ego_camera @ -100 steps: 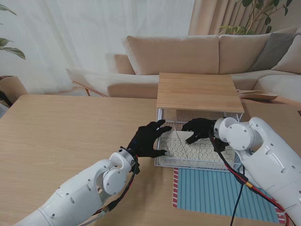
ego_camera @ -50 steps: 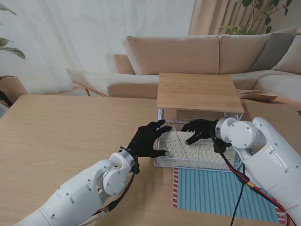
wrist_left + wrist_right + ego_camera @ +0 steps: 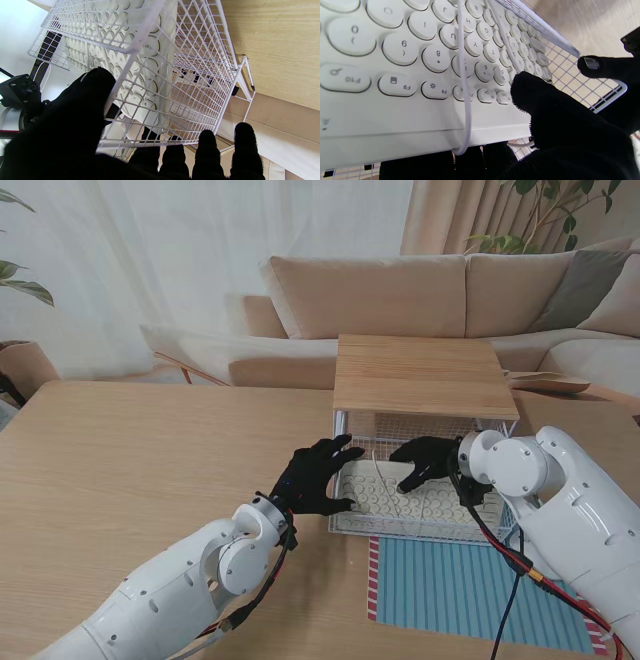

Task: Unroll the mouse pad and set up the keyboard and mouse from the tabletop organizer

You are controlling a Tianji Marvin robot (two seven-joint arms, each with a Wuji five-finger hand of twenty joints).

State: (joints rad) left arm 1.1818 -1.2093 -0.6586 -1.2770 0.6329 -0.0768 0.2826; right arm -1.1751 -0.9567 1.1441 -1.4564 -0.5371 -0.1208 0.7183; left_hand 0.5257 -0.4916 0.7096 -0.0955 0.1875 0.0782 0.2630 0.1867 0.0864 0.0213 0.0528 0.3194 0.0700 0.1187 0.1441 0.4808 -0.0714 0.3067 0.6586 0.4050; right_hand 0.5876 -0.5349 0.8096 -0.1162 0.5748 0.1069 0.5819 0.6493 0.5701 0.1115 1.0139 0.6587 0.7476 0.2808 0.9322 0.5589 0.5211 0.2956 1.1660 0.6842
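A white keyboard (image 3: 385, 495) with round keys lies in the white wire drawer (image 3: 400, 532), which is pulled out of the wood-topped organizer (image 3: 418, 373). My right hand (image 3: 428, 460) grips the keyboard's far edge. In the right wrist view its thumb (image 3: 527, 90) presses the keys of the keyboard (image 3: 395, 50) and its fingers curl beneath. A thin white cable (image 3: 463, 62) crosses the keys. My left hand (image 3: 315, 475) is open at the drawer's left front corner, fingers spread. The blue striped mouse pad (image 3: 470, 590) lies flat in front of the drawer. No mouse shows.
The organizer's wooden shelf overhangs the back of the drawer, close above my right hand. Bare wooden table (image 3: 150, 460) spreads to the left. A beige sofa (image 3: 400, 300) stands beyond the table's far edge. Red and black cables (image 3: 510, 555) hang along my right arm.
My right hand has shifted slightly right and nearer to me with the keyboard's far edge in it. The left hand has stayed at the drawer's corner.
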